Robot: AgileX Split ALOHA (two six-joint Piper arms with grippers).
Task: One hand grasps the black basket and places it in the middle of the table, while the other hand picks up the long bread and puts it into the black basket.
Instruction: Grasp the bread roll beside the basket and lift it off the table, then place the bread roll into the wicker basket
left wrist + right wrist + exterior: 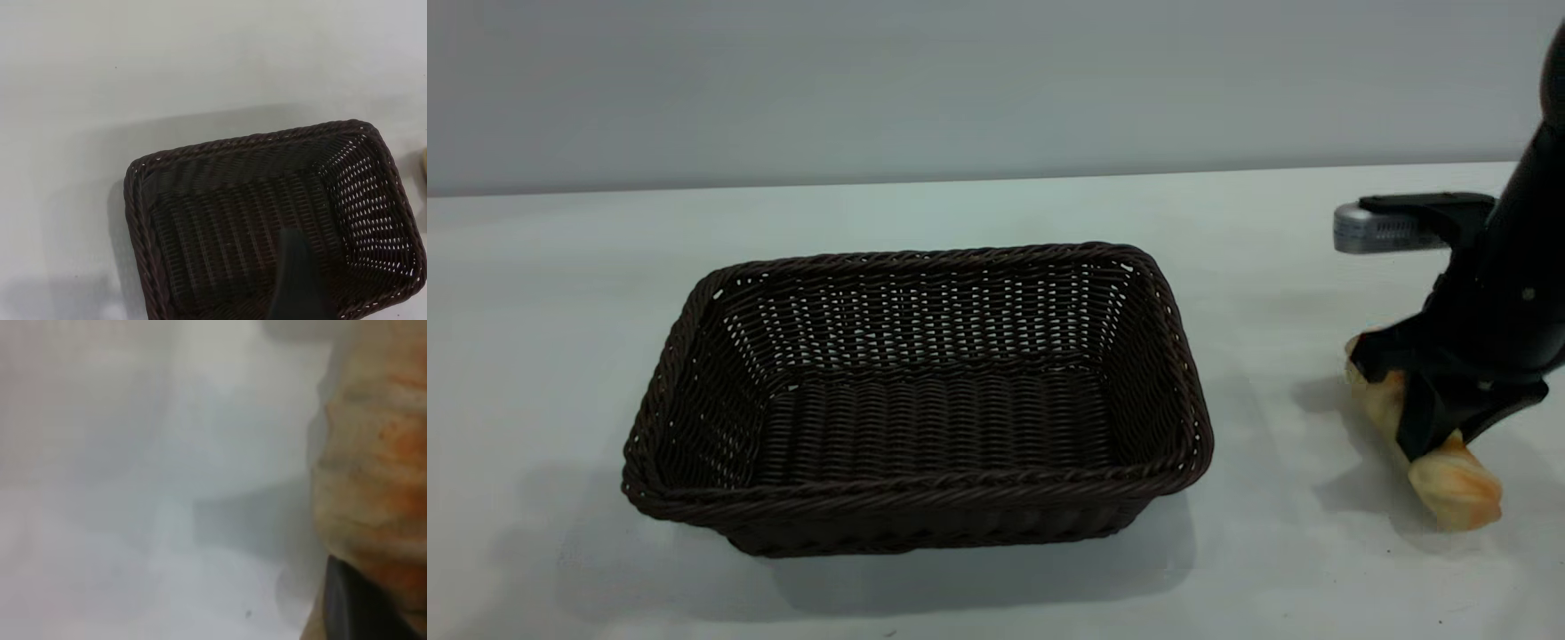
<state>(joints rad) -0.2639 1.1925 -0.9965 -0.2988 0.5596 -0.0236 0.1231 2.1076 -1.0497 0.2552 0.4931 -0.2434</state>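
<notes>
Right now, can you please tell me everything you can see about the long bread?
The long bread is a small oblong loaf, pale beige with orange streaks and crosswise ridges. It lies on the white table at the right, well apart from the black basket, running diagonally with one end toward the camera. The right claw straddles its middle from above, hiding that part; both ends stick out. Whether it is lifted yet cannot be told.

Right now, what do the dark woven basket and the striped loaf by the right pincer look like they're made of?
The dark brown-black rectangular woven basket looks like wicker or plastic rattan: braided rim, openwork sides, a slight sheen; which one I can't tell. The small oblong orange-and-cream striped loaf looks like bread or a replica: ridged, matte crust. The right pincer straddles it on the white matte table.
</notes>
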